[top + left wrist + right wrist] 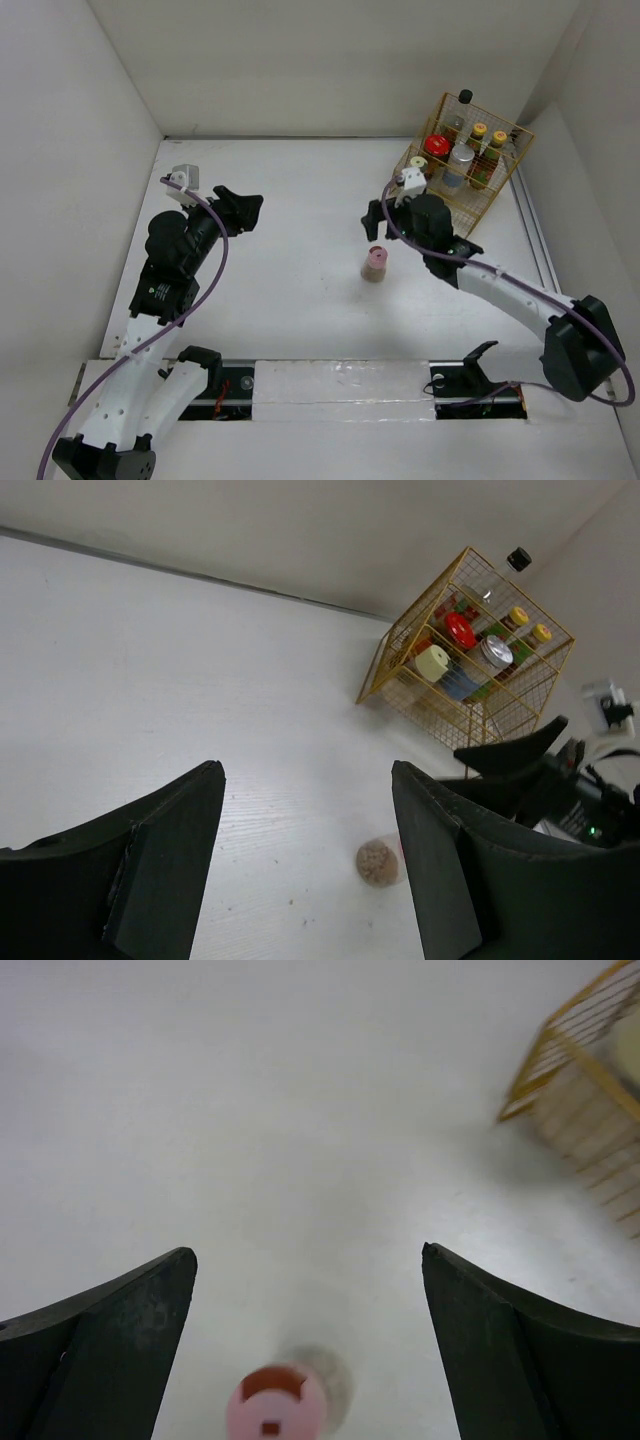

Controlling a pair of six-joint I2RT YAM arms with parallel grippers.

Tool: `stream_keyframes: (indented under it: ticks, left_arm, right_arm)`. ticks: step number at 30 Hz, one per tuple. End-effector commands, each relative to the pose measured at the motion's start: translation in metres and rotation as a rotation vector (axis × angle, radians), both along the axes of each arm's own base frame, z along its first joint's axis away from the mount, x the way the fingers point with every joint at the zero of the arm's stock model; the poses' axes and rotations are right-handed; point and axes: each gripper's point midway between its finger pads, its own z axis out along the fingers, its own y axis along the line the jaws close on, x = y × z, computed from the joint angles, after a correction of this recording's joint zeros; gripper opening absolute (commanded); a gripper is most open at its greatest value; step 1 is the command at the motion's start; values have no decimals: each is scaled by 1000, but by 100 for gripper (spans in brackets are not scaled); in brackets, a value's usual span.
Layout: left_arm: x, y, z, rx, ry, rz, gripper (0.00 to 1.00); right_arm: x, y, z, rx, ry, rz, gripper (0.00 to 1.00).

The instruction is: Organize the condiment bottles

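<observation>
Top external view: I note the pink-capped bottle (374,264) standing upright on the open table, well apart from the yellow wire basket (455,207) that holds the other bottles (460,160). The right gripper (385,205) sits just beyond it, jaws spread wide and empty. In the right wrist view the cap lies centred between the jaws but behind their tips. The left gripper (250,205), jaws apart and empty, is clearly farther off. I judge this the right arm's pick.

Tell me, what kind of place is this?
Probably a robot test booth, not a kitchen: plain white walls, two arms bolted to the table, a wire basket of bottles.
</observation>
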Motion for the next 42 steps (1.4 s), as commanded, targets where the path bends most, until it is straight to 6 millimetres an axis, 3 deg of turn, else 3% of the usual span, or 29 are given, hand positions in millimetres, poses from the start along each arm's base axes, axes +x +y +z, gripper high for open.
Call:
stream_keyframes:
  ticks: [1,4,7,10,13,15,16,17,18,21,22,24,25,27,28,29,34,37,38,42]
  left_arm:
    - [0,-3,10,-7,-42,-12,64]
    - [-2,-2,13,-10,-52,-12,64]
    - [-3,-4,13,-10,-52,-22,64]
    - [-3,-4,15,-12,-61,-22,64]
    - [-1,-4,14,-10,-51,-22,64]
    - [-4,-3,18,-13,-62,-22,64]
    - [-4,-3,18,-13,-62,-22,64]
    - [-3,-2,18,-13,-63,-12,64]
    - [-3,-2,18,-13,-63,-12,64]
    - [-3,-2,18,-13,-63,-12,64]
    - [-3,-2,18,-13,-63,-12,64]
    - [-4,-3,18,-13,-62,-21,64]
    - [-4,-3,18,-13,-62,-21,64]
    - [-4,-3,18,-13,-62,-21,64]
    - [-4,-3,18,-13,-62,-21,64]
    - [-4,-3,18,-13,-62,-21,64]
    - [-3,-1,15,-10,-54,-8,64]
    - [-3,-1,15,-10,-54,-8,64]
    - [-1,-2,12,-7,-42,-8,64]
    - [1,-4,9,-5,-31,-18,64]
  right_arm:
    - [-43,23,-4,-44,11,161,100]
    - [-71,17,-39,-104,118,153,100]
    - [-76,12,-60,-119,167,137,100]
    - [-73,10,-74,-148,192,104,100]
    - [-58,14,-72,-148,167,69,95]
    - [-50,19,-71,-157,142,78,82]
    - [-44,22,-65,-149,125,69,65]
    - [-42,23,-60,-142,116,69,65]
    - [-40,25,-55,-135,107,69,53]
    - [-33,22,-28,-120,49,36,40]
    - [-28,16,-3,-101,-1,10,37]
    - [-14,-14,24,-101,-52,-115,35]
    - [-8,-27,49,-81,-97,-159,35]
    - [5,-44,66,-69,-124,-180,35]
    - [16,-68,68,-86,-112,-231,35]
    - [26,-78,79,-84,-117,-264,35]
    - [42,-137,85,-77,-103,-419,35]
    - [45,-162,93,-65,-117,-464,35]
    - [45,-182,97,-61,-125,-506,35]
    - [54,-208,92,-40,-116,-531,35]
